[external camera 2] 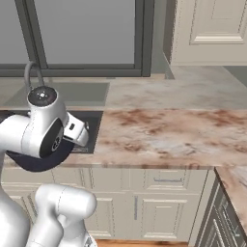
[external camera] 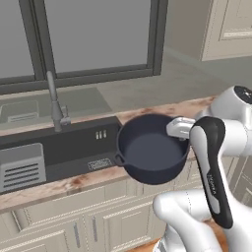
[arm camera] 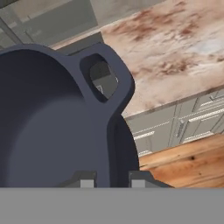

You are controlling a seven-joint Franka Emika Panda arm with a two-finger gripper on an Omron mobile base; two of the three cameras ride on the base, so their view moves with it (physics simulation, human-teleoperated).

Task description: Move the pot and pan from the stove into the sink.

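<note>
The end effector is clamped tight on the rim of the pot, one finger inside the wall and one outside, as the hand view shows. The grip sits on the rim a little aside from one loop handle. The pot hangs in the air, level with its mouth up, over the front edge of the desk, just beside the right end of the sink. In the left base view its left side overlaps the basin's corner while most of its body is over the desk top, with only its lower part reaching the desk front.

The step in hand is, I judge, the carry to the sink. To do it well, the pot needs to travel left and away from the robot until its whole base stands over the open basin, not over the rim. A one-sided pinch on a deep pot leaves it prone to swing or tip, so the move should be slow and the wrist kept level. Beyond the pot, the slotted rack fills the left end of the basin and the faucet rises behind it; aim between them and the near right corner. Lower until the base meets the basin floor, then let go.
</note>
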